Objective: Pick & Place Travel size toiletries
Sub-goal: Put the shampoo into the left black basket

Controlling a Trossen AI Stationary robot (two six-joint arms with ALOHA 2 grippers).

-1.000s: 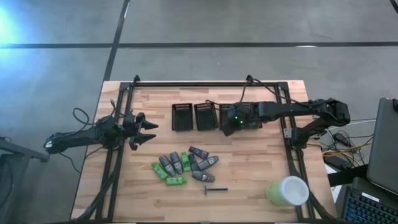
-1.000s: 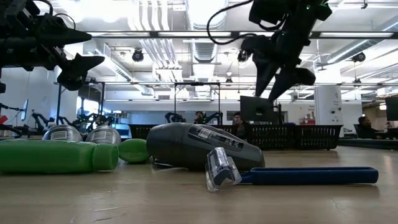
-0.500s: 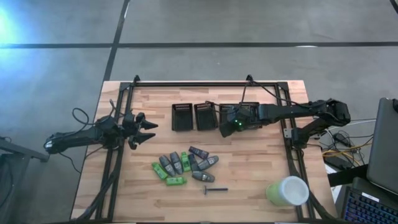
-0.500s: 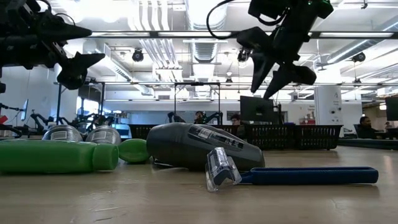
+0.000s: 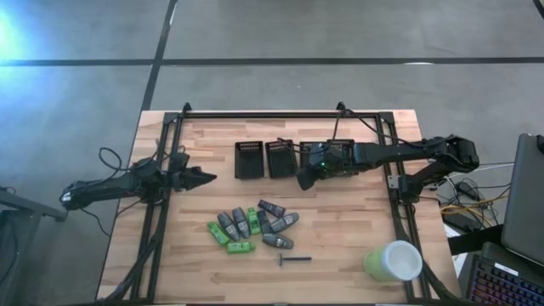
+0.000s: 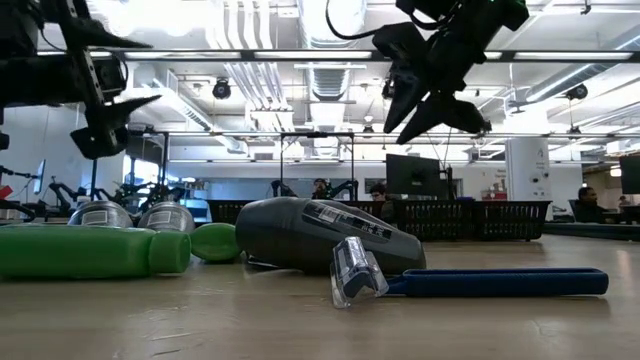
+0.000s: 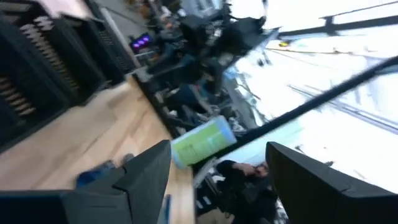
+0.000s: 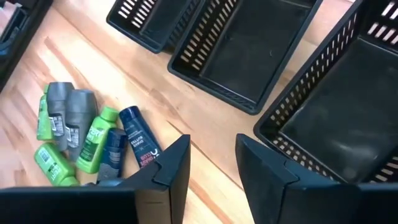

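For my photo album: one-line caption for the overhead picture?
Two robot arms hover over a wooden table, toiletries awaiting sorting into black bins.

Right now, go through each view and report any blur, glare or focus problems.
High view: sharp, with a bright glare patch on the floor at the upper left corner. Low view: ceiling lights blow out behind the right gripper; the nearest green tube looks soft. Left wrist view: heavily motion-smeared, the pale green cup only roughly readable, sky-bright overexposure at right. Right wrist view: crisp on the black mesh bins and toiletries.

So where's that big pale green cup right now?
In the high view the cup stands at the table's near right corner, on the right arm's side, well apart from the toiletries clustered mid-table.
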